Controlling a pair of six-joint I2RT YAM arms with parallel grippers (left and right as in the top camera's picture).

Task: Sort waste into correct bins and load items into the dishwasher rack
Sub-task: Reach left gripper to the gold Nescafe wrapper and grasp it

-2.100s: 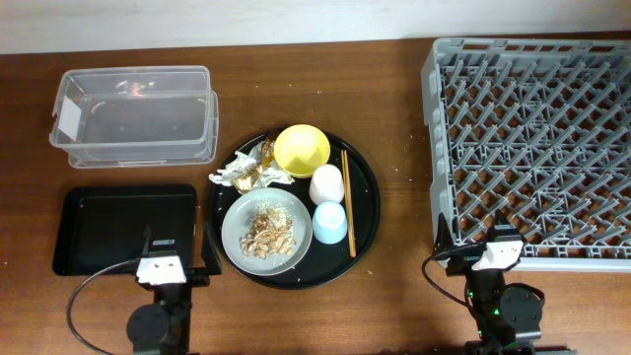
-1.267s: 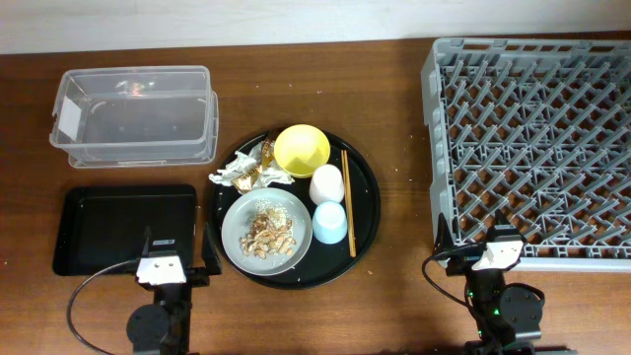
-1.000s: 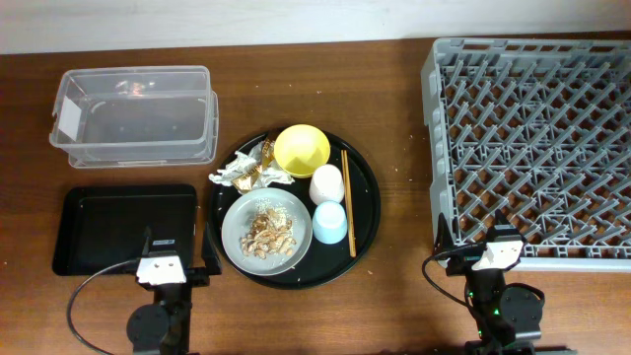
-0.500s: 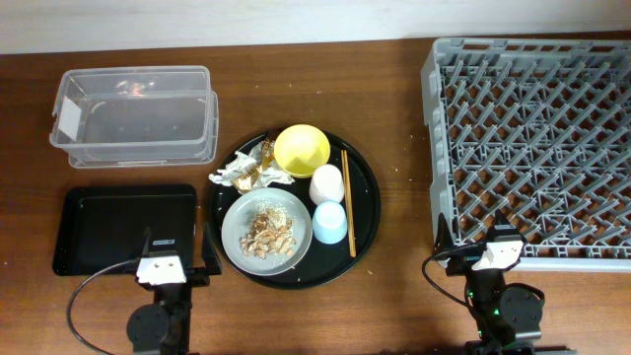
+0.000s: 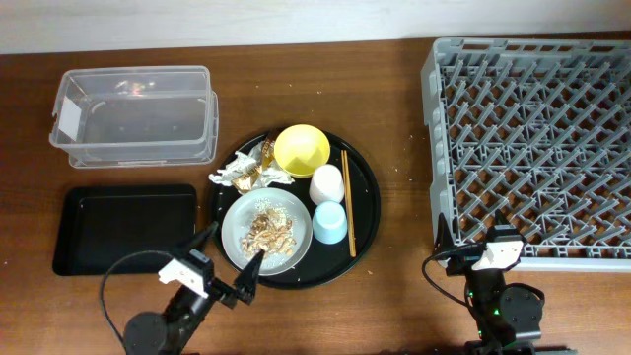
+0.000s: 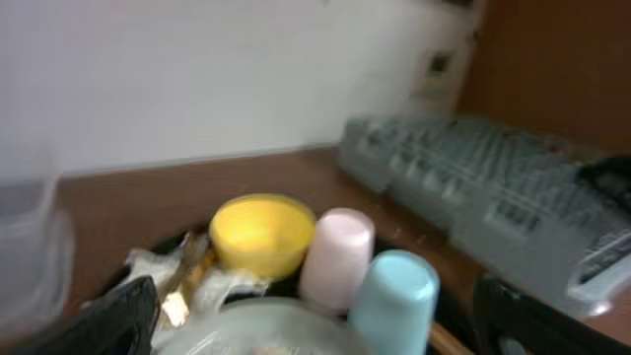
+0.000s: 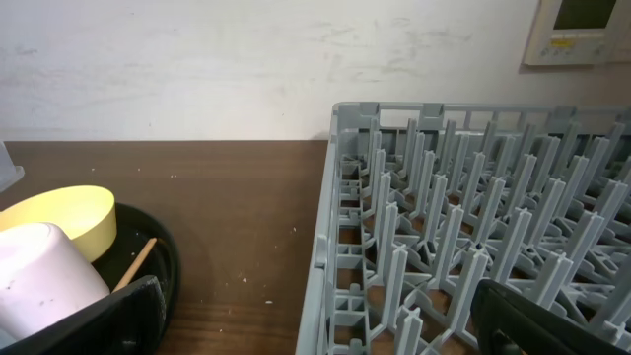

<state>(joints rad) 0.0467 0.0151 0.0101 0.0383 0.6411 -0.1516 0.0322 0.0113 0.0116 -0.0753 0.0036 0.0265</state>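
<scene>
On the round black tray (image 5: 367, 187) lie foil and paper wads (image 5: 246, 170), a yellow bowl (image 5: 302, 149), a white cup (image 5: 326, 183), a light blue cup (image 5: 330, 223), chopsticks (image 5: 348, 202) and a grey plate (image 5: 237, 215) with food scraps (image 5: 268, 232). The clear tub (image 5: 133, 113) and the shallow black tray (image 5: 123, 227) stand at the left. My left gripper (image 5: 237, 245) is open and empty at the plate's near edge. Its view shows the bowl (image 6: 261, 232) and both cups (image 6: 335, 258). My right gripper (image 5: 471, 225) is open and empty at the grey rack's (image 5: 532, 138) near left corner.
The rack (image 7: 473, 227) fills the right of the right wrist view, with the yellow bowl (image 7: 59, 222), the white cup (image 7: 44, 281) and a chopstick (image 7: 133, 264) at its left. A white wall runs behind the table.
My left gripper has swung right from the black tray's front edge and turned toward the round tray, its fingers now at the grey plate. The right arm has not moved.
</scene>
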